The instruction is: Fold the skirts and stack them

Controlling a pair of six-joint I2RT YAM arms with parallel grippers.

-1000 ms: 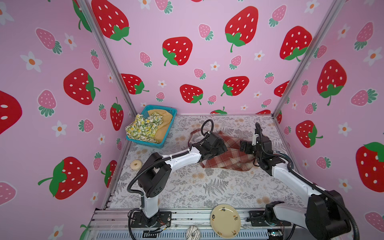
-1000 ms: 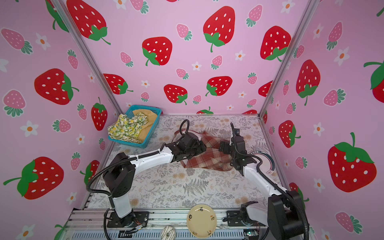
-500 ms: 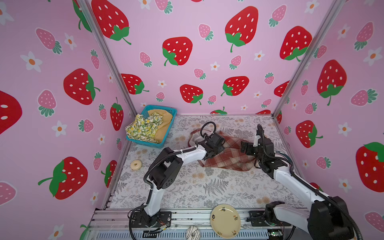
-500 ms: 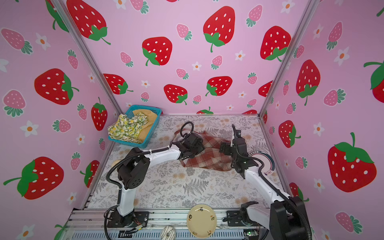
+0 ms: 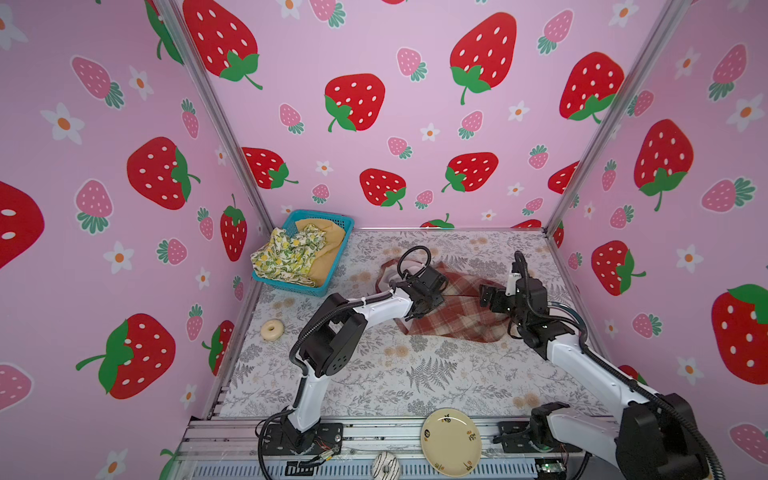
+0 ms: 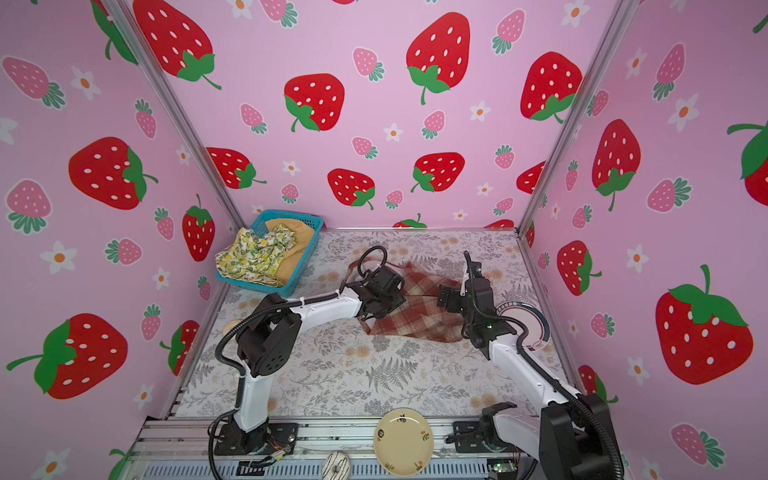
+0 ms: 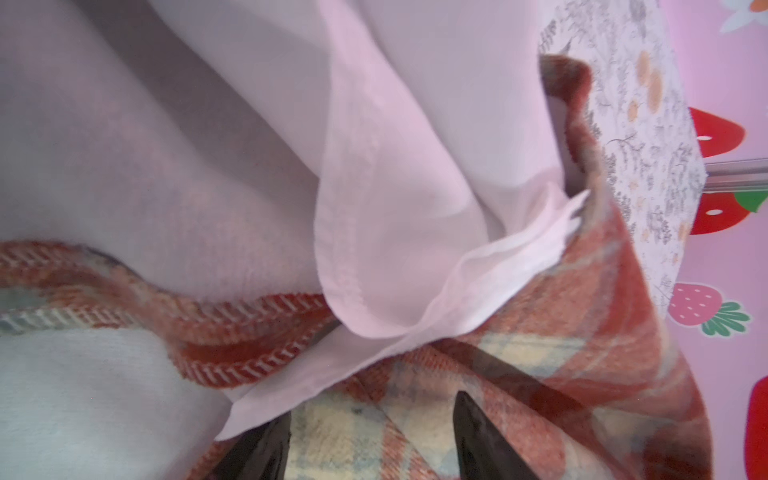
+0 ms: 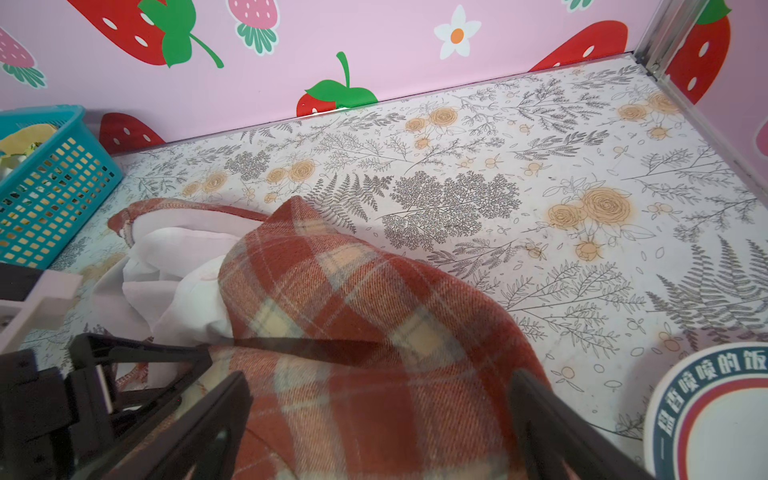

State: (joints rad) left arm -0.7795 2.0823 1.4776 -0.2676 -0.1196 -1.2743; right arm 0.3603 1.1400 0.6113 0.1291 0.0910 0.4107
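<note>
Red plaid skirt (image 5: 457, 322) unmoved; L gripper (image 7: 372, 407) narrower, R gripper (image 8: 380, 378) still wide.

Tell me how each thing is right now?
plaid skirt: rumpled on table
lemon skirt: bunched in basket, spilling over rim
mustard skirt: crumpled in basket
left gripper: jaws apart around plaid skirt, grip unclear
right gripper: open over plaid skirt

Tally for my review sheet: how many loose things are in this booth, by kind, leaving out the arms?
Skirts: 3 (plaid skirt, lemon-print skirt, mustard skirt)
Doughnuts: 2 (beige doughnut, white doughnut)
Basket: 1
Plate: 1
Blue-ringed disc: 1
Total: 8
</note>
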